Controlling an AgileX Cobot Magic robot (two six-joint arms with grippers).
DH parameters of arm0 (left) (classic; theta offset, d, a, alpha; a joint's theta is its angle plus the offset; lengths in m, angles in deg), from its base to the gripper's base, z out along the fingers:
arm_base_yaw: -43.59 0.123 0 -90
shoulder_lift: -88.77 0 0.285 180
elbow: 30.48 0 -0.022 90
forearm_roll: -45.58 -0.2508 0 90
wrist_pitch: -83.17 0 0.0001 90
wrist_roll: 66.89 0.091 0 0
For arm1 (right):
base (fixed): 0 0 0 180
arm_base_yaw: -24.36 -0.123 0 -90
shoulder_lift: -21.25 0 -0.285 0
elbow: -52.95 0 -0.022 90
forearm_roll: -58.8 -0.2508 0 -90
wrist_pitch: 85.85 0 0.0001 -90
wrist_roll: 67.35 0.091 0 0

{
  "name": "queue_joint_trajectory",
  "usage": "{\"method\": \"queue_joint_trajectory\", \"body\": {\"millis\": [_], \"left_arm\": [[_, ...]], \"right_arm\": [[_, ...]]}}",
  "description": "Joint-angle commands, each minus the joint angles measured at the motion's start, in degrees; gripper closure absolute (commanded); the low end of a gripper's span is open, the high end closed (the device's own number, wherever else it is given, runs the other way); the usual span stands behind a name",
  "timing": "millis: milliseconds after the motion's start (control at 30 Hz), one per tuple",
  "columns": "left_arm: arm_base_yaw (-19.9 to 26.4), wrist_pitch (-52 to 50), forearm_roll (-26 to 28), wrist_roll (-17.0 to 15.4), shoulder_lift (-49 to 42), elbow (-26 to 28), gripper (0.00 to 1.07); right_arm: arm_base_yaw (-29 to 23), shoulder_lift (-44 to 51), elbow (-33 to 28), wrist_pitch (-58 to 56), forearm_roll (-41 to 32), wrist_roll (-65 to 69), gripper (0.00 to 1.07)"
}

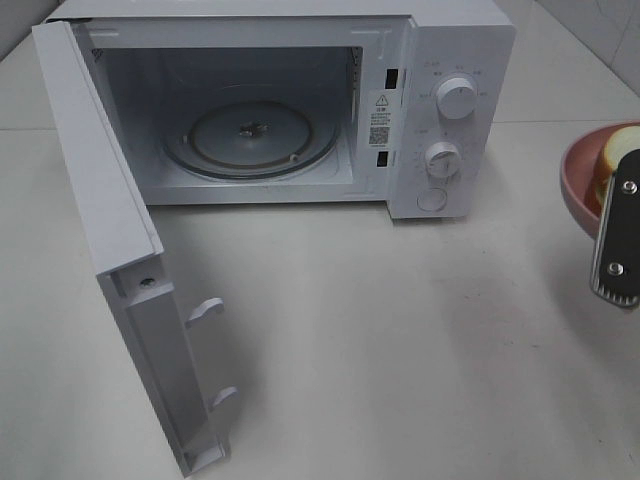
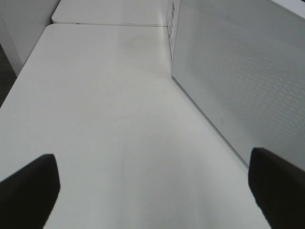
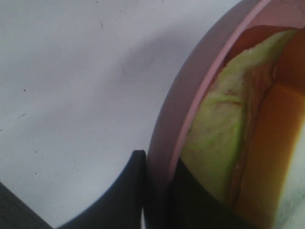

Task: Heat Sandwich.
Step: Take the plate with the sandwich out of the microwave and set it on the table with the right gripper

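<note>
The right gripper point(image 3: 157, 191) is pinching the rim of the pink dish point(image 3: 190, 90), one finger outside the wall and one inside. The sandwich point(image 3: 214, 143) is lying in that dish, which is held up above the desk point(image 1: 400, 330), right of the microwave point(image 1: 460, 60). The microwave's door point(image 1: 100, 220) is standing open. The left gripper point(image 2: 152, 186) is hanging wide open above the desk beside the door, holding nothing.
</note>
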Motion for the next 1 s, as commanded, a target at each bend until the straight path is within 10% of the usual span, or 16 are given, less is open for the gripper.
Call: {"method": "queue_joint_trajectory", "body": {"millis": [33, 1000], "left_arm": [[0.1, -0.5, 0.3, 0.1, -1.7, -0.2, 0.03], [0.1, -0.5, 0.3, 0.1, -1.7, -0.2, 0.03]], "right_arm": [[-0.2, 0.4, 0.2, -1.1, 3.4, 4.4, 1.07], [2.9, -10.9, 6.4, -3.2, 10.9, 30.0, 1.07]]}}
